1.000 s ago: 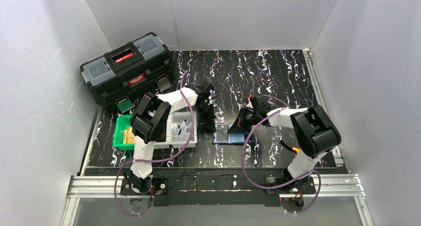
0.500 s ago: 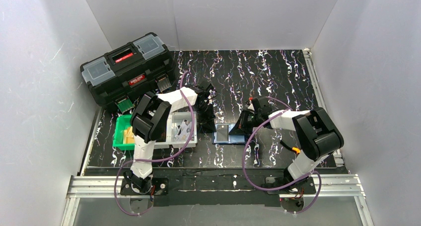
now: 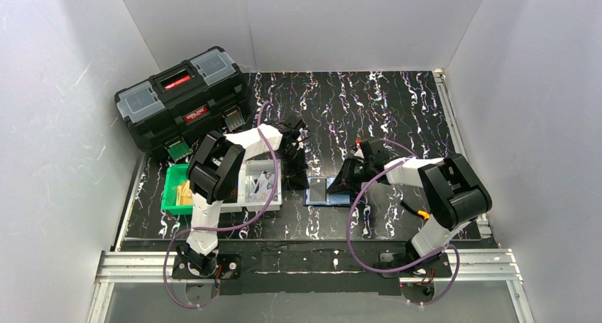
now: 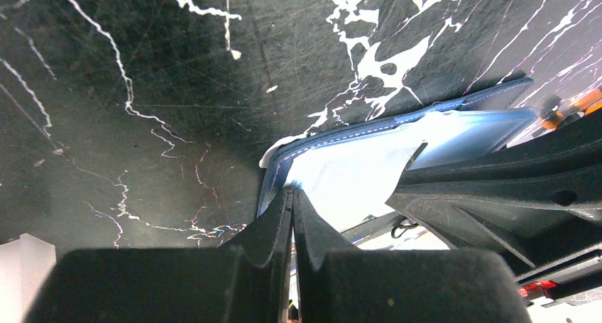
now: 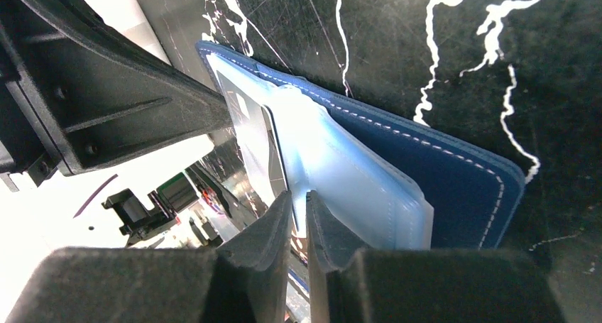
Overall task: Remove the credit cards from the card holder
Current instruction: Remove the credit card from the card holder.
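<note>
- card holder (image 5: pixel 454 188): near edge hidden behind right gripper (image 5: pixel 298 199) fingers.
- Its pocket contents: a grey card visible.
- Top view: green bin (image 3: pixel 167 195) contents too small to identify.

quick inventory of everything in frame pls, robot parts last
toolbox: 1, black with grey lid panels and a red label, far left of the table
green bin: 1, green, near left, beside the left arm
credit cards: count unclear, grey, inside the card holder
white tray: 1, white, right of the green bin, partly hidden by the left arm
printed slips: a few, white, in the white tray
card holder: 1, navy with pale pockets, spread open mid-table between the grippers
table: 1, black with white marbling
left gripper: 1, black, shut, tips at the holder's pale pocket
right gripper: 1, black, jaws a narrow gap apart, at the pocket's other edge
</note>
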Controlling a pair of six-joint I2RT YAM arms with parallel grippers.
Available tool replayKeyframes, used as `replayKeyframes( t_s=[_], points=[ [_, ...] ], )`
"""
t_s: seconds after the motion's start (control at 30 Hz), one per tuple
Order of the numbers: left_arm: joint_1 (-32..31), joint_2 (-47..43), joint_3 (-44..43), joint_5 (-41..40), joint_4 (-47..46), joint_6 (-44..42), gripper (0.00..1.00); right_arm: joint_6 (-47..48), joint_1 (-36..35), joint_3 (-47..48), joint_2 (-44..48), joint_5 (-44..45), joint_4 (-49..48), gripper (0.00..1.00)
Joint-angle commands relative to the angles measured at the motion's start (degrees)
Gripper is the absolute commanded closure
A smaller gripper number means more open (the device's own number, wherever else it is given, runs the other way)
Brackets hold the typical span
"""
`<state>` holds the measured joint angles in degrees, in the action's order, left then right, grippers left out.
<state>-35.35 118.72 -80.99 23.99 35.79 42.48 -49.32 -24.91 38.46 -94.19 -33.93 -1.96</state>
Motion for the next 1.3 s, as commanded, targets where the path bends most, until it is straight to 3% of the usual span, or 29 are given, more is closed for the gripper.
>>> replayKeyframes(
  t_s=[0.0, 0.87, 1.27],
  points=[
    [-0.22, 6.39, 3.8, -13.34, 1.31, -2.01, 1.0, 0.73, -0.81, 0.82, 0.26, -1.0, -1.01, 0.8],
    [-0.42, 7.29, 3.62, -12.66, 0.88, -2.04, 1.0, 1.25, -1.72, 3.3, 1.57, -3.25, -1.67, 0.8],
    [-1.92, 8.02, 3.58, -11.96, 0.34, -1.4, 1.0, -7.98, -1.71, -0.76, -4.76, -8.29, -16.11, 0.81]
  ],
)
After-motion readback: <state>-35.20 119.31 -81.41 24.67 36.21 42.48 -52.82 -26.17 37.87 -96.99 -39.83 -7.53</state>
